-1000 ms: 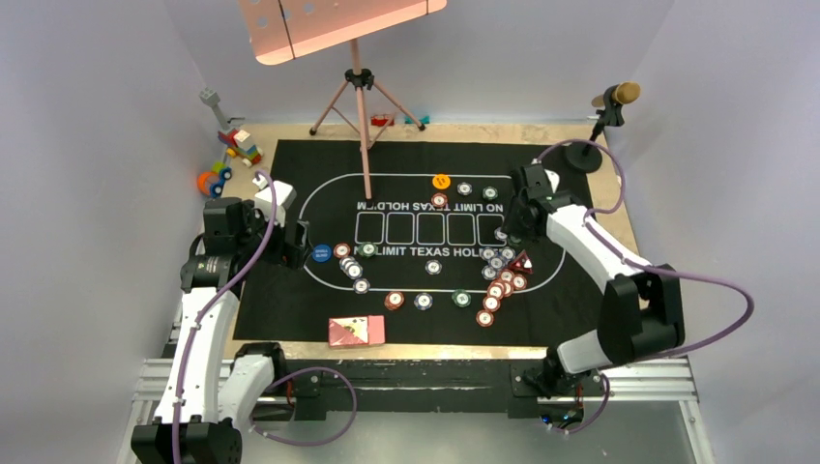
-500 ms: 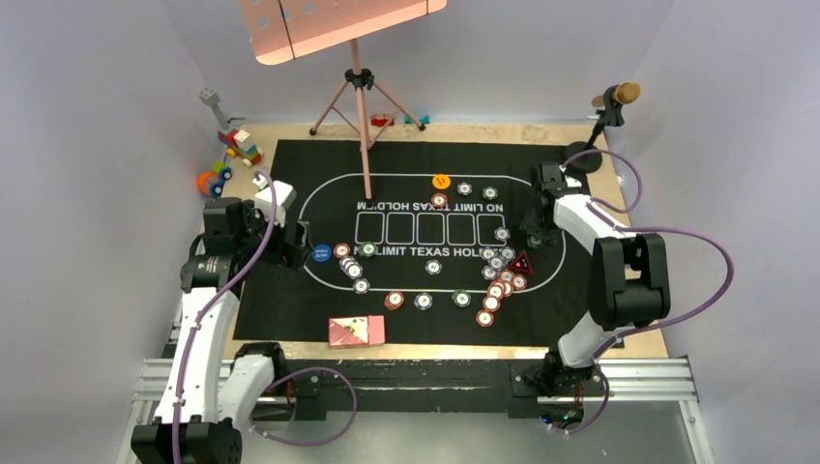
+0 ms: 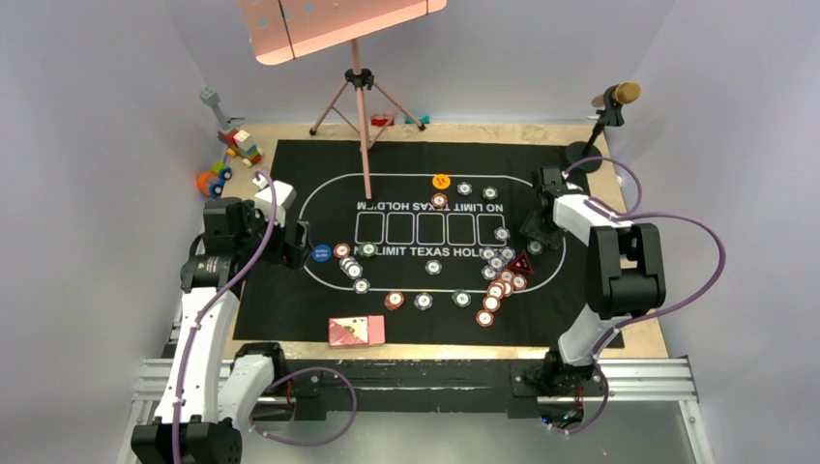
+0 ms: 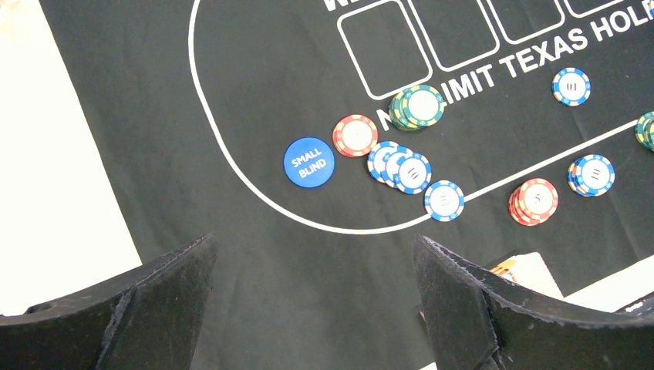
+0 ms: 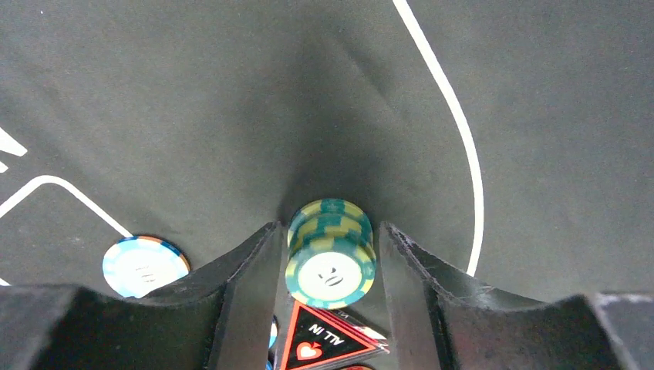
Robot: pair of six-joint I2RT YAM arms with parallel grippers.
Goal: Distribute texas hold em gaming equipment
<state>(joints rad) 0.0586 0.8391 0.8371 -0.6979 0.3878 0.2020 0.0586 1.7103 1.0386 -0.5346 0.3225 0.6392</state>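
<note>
Looking like a robotics lab booth: closing a table point(image 3: 483, 132) in with white walls point(image 3: 87, 145), bolting two arms point(image 3: 198, 329) onto a metal rail point(image 3: 658, 377), standing a tripod point(image 3: 360, 87) and mic point(image 3: 616, 97) at the far edge.

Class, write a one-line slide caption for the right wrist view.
Right claw straddling a stack of green poker chips on the black felt mat, a triangular token alongside.

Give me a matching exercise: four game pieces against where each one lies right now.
1 green chip stack
2 Small Blind disc
3 orange disc
4 card box

A at the near edge of the mat
B between the right pincer fingers
C beside a red chip, at the left end of the printed oval
D on the oval's far side

Pairs: 1-B, 2-C, 3-D, 4-A.
</note>
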